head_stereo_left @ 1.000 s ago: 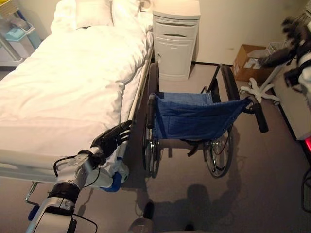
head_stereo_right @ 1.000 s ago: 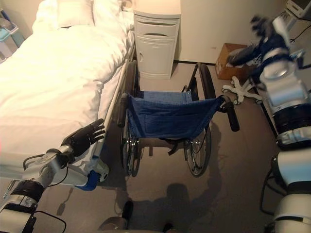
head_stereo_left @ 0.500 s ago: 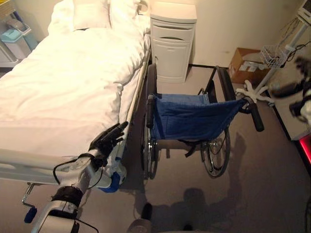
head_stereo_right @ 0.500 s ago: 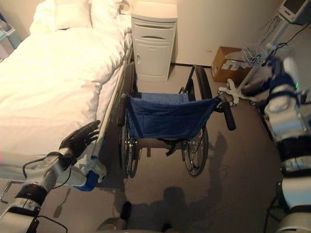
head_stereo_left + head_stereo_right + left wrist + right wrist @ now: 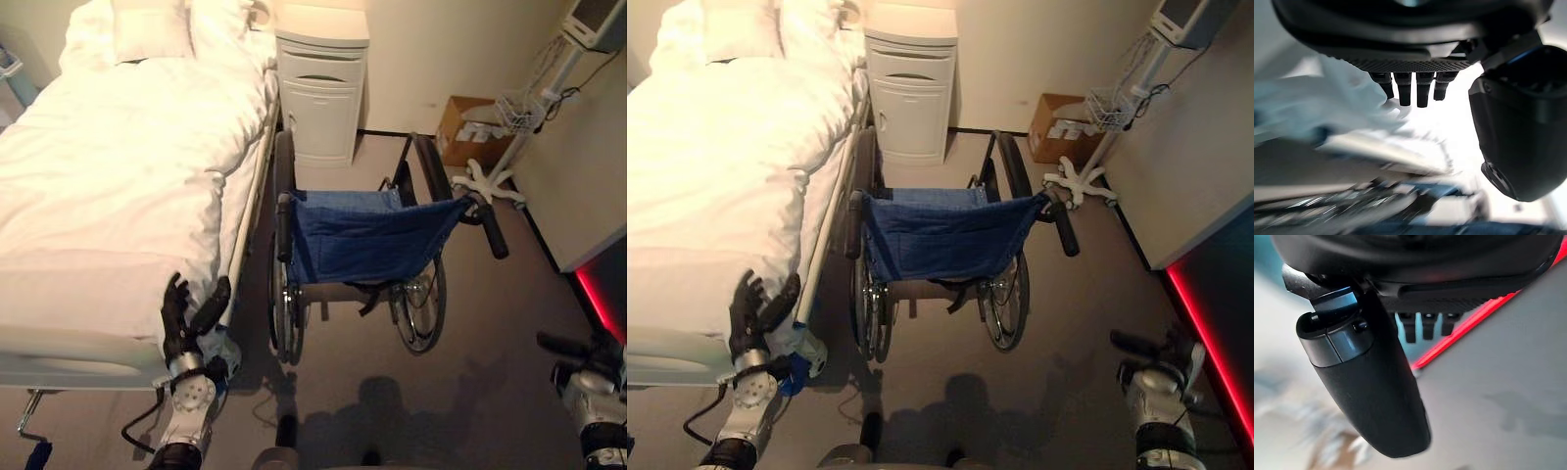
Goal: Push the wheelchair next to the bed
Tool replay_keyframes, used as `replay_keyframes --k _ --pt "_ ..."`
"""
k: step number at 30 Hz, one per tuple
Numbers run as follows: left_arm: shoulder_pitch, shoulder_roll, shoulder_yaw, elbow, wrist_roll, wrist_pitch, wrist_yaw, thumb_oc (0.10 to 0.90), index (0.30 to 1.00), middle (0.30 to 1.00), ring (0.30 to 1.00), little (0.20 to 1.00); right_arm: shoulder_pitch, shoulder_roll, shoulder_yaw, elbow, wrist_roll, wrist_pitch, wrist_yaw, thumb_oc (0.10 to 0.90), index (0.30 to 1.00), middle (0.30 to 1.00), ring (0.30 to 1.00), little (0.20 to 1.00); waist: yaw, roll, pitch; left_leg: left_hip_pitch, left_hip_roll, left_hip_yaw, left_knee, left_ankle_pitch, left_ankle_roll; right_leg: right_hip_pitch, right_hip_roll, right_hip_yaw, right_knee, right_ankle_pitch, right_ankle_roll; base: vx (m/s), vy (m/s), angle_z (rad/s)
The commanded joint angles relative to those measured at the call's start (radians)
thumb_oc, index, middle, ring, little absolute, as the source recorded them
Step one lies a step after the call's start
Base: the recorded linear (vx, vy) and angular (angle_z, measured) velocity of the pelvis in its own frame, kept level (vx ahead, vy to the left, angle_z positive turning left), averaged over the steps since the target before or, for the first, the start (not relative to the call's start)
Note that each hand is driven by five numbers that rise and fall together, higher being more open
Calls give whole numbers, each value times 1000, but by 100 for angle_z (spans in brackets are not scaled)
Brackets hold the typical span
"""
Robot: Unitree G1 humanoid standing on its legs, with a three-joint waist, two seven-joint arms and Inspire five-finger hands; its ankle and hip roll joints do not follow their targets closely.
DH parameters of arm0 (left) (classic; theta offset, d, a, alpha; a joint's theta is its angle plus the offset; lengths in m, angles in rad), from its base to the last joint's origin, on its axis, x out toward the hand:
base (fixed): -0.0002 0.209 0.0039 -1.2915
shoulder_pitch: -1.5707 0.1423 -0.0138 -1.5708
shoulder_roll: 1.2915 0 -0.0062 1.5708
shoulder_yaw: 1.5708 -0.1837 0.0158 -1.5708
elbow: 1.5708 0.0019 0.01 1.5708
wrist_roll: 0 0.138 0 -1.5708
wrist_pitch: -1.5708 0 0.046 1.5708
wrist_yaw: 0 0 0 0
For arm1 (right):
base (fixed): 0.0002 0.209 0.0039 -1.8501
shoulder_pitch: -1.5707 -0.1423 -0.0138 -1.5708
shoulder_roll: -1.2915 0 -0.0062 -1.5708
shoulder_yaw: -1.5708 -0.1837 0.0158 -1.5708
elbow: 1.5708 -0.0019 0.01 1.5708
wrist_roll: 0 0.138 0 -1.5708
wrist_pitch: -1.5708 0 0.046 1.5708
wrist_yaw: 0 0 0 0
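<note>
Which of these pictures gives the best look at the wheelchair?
The left eye view: the whole wheelchair stands beside the bed, blue seat back, both wheels and both push handles visible. The right eye view shows nearly the same. The left wrist view catches only a blurred blue strip, perhaps the chair; the right wrist view shows floor.

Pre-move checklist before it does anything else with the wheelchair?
1. Wheelchair alongside bed: ok, left wheel close by the bed's side.
2. Left hand off the push handles: ok, open, low by the bed's corner.
3. Right hand off them: ok, open, low at the right.
4. Nightstand clearance ahead: ok, a gap shows.
5. Brakes set: cannot tell.
</note>
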Motion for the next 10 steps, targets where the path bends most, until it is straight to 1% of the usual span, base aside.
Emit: replay_keyframes --k 1,2,3,4,6,7,8,9,10 --pt "39 30 -23 39 71 21 -102 800 900 900 900 900 -10 10 61 32 11 -91 174 800 900 900 900 900 42 13 -64 53 -25 88 32 -183 39 -127 -8 30 140 -18 7 -35 10 -16" --pt "42 28 -33 44 99 33 -114 800 900 900 900 900 -3 29 79 42 4 -68 217 800 900 900 900 900 41 15 -62 52 -25 89 32 -183 40 -130 -8 31 141 -18 6 -42 15 -12" --pt "44 28 -46 55 118 56 -131 800 900 900 900 900 4 56 114 64 -15 -67 249 800 900 900 900 900 40 19 -61 50 -25 89 35 -182 40 -133 -8 32 144 -19 6 -41 20 -5" --pt "39 24 -72 91 153 83 -173 800 900 900 900 900 9 114 180 116 -15 -106 306 800 900 900 900 900 38 25 -61 46 -27 88 41 -182 40 -138 -7 37 149 -20 6 -36 22 -3" --pt "31 25 -102 127 216 102 -226 800 900 900 900 900 7 152 229 147 -57 -111 370 800 900 900 900 900 36 30 -62 41 -27 87 46 -183 40 -142 -7 38 154 -23 4 -7 17 1" --pt "19 24 -142 160 260 109 -281 800 900 900 900 900 0 184 276 173 -67 -140 401 800 900 900 900 900 34 39 -63 37 -28 86 52 -183 40 -145 -8 39 160 -26 2 -2 53 2" --pt "11 21 -174 183 266 123 -335 800 900 900 900 900 -5 202 303 192 -46 -146 453 800 900 900 900 900 32 47 -65 35 -29 85 57 -183 41 -147 -9 38 165 -28 1 4 57 1" --pt "10 20 -184 189 259 121 -347 800 900 900 900 900 -7 210 310 196 -29 -150 469 800 900 900 900 900 31 49 -65 36 -29 84 57 -183 41 -147 -9 39 166 -29 1 10 78 -1" --pt "4 10 -215 208 247 128 -390 800 900 900 900 900 -3 240 322 205 42 -154 507 800 900 900 900 900 24 62 -68 37 -31 83 59 -185 42 -147 -9 41 169 -33 1 9 78 -2"
